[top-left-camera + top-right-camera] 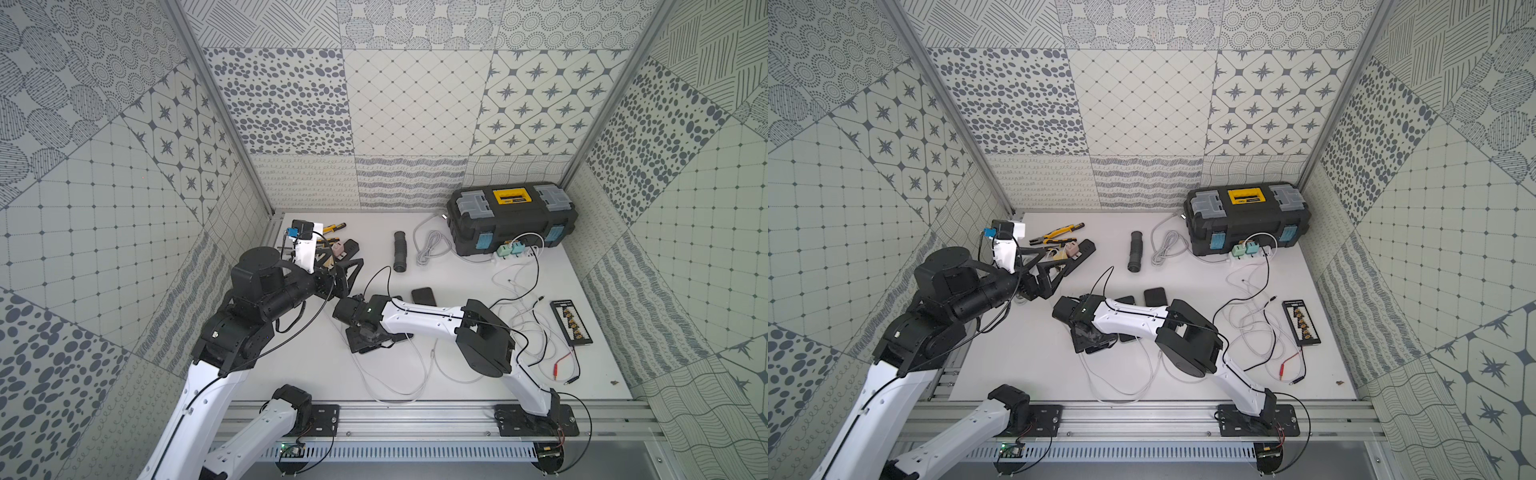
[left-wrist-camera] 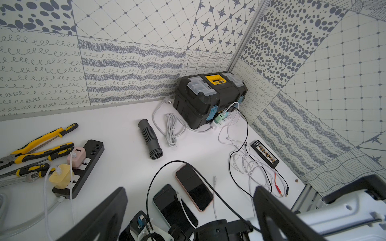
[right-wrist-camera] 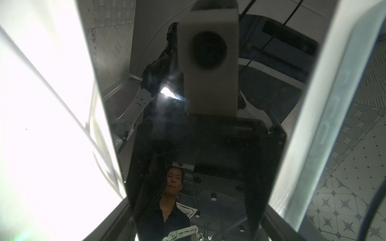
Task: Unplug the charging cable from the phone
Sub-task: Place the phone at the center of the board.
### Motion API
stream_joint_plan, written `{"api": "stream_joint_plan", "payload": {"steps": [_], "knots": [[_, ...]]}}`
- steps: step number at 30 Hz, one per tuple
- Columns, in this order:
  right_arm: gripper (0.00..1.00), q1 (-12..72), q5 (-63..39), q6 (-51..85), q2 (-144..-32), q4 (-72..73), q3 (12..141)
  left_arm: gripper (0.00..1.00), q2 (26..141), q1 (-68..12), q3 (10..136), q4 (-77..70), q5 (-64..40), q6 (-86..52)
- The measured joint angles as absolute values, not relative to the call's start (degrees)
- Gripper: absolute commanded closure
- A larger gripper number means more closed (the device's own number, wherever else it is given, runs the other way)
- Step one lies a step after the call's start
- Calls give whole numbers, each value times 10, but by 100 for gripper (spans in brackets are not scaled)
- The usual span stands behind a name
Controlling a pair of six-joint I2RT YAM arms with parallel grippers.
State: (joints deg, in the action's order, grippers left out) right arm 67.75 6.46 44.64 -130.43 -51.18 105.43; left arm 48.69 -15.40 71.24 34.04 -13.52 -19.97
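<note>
Left gripper (image 2: 191,188) gapes wide and empty near the blue-edged phone (image 2: 167,206).
Left wrist view: the phone lies flat on the table (image 2: 125,125), white charging cable (image 2: 184,209) lying along its screen; right wrist view: that dark screen fills the frame; both top views: right gripper (image 1: 365,338) low over it, jaw state hidden.

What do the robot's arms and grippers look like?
The left arm and right arm both have smooth white shells joined by chunky black joints. Thin black cables loop along them. The left gripper has long black fingers with cut-out holes.
</note>
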Motion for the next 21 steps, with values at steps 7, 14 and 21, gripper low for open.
{"api": "stream_joint_plan", "payload": {"steps": [7,14,21], "knots": [[15,677,65,446,-1304,-506,1054,2,486,-154,712,340,-135,-199],[11,667,65,427,-1294,-506,1054,2,486,-154,706,340,-133,-197],[6,620,69,378,-1201,-505,1039,2,486,-154,684,340,-119,-195]]}}
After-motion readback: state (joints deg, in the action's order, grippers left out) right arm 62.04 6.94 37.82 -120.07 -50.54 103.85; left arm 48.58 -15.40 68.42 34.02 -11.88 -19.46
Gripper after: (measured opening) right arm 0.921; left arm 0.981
